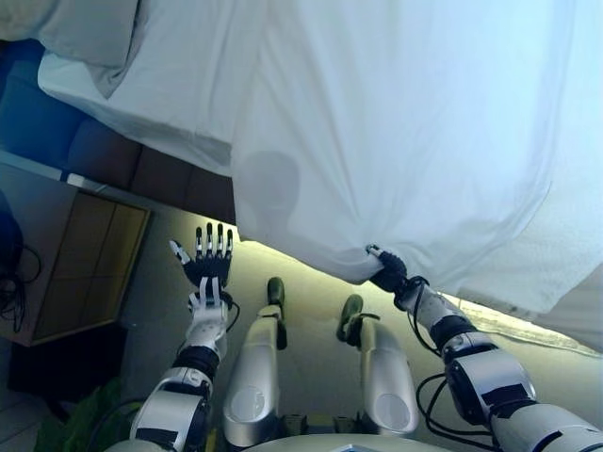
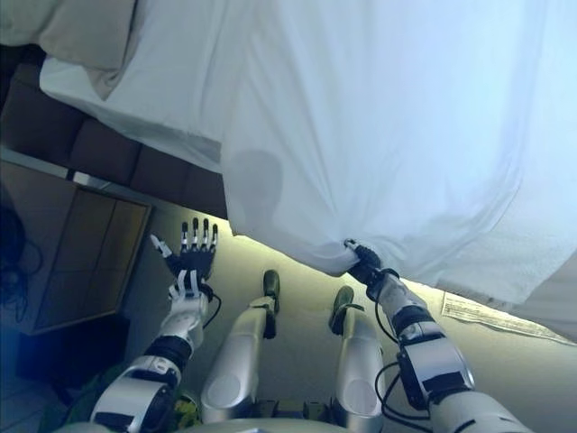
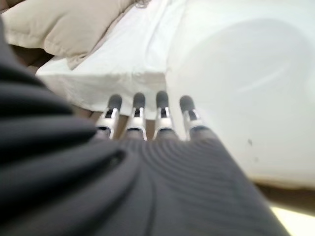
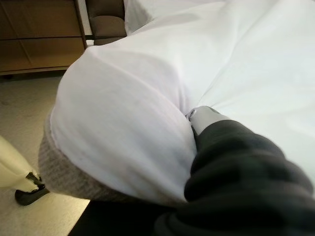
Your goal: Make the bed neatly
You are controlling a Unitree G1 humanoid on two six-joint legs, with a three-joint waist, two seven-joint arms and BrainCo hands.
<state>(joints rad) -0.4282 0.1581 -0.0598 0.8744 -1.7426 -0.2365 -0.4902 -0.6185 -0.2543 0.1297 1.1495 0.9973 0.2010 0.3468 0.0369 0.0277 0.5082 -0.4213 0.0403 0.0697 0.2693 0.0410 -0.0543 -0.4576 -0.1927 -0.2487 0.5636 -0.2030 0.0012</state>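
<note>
White sheet (image 1: 405,132) is covering the bed, right hand (image 1: 386,273) bunching its near edge. Left wrist view: left hand (image 3: 147,118) is hovering flat, fingers straight, pillow (image 3: 69,24) beyond. Right wrist view: sheet is hiding those fingers.

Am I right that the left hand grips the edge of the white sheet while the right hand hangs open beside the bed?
Not quite: the hands are swapped. The eye views show the right hand gripping the edge of the white sheet, while the left hand hangs open beside the bed, touching nothing.
</note>
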